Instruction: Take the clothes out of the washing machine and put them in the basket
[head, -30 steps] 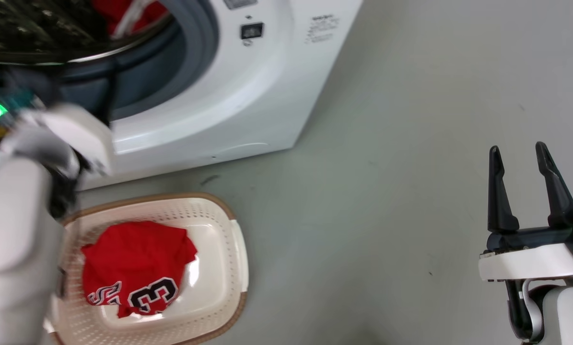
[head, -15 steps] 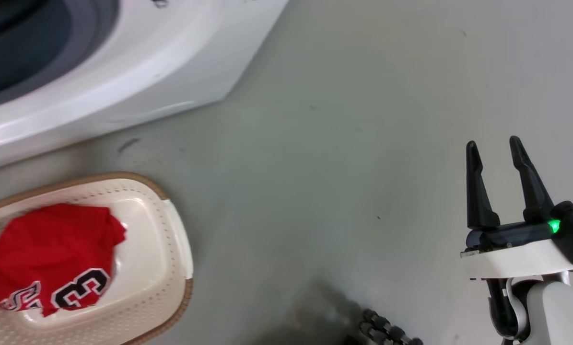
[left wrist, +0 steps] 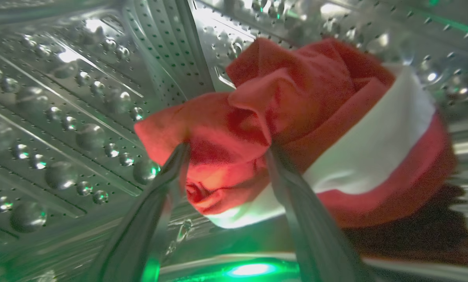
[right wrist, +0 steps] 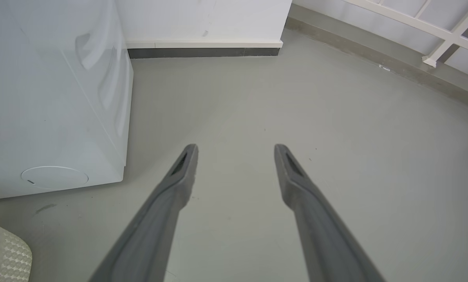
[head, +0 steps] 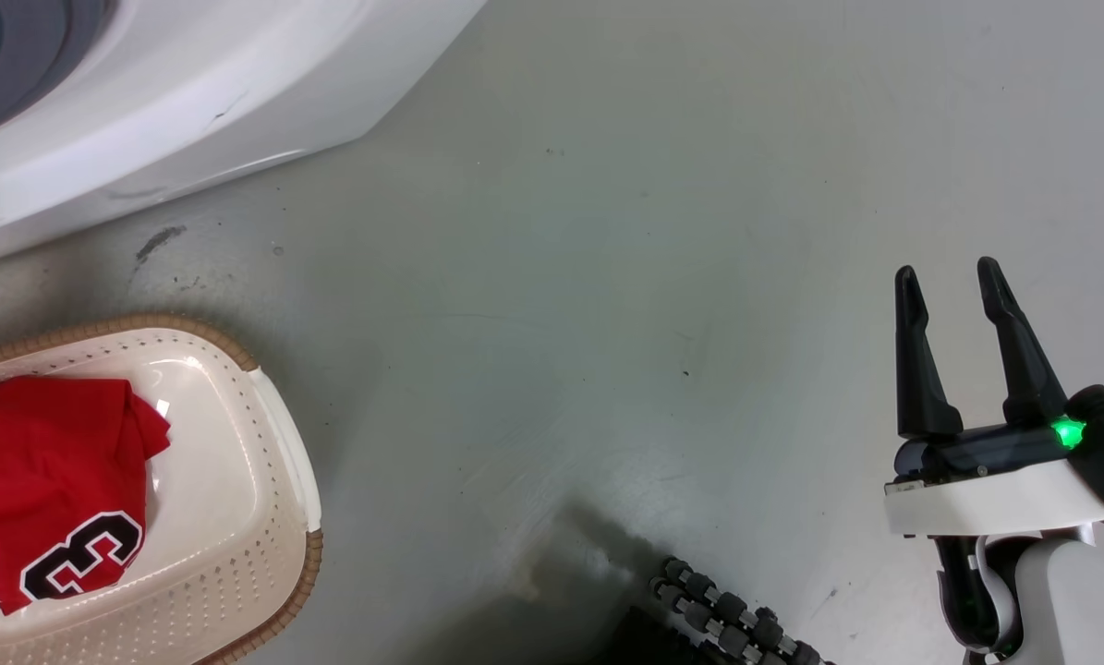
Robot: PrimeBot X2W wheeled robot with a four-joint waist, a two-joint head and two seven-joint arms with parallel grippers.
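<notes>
While the numbered red garment (head: 43,489) lies in the basket (head: 279,480), the striped garment (left wrist: 335,129) sits in the washing machine (head: 145,102) drum (left wrist: 61,117); my left fingers (left wrist: 155,203) straddle its fold, unclosed. Also listed: my right fingers (head: 921,388), spread, empty, above floor (head: 607,277). Task, by my reckoning: half done.

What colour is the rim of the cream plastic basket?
The woven-look rim is brown; clearest in the head view.
</notes>
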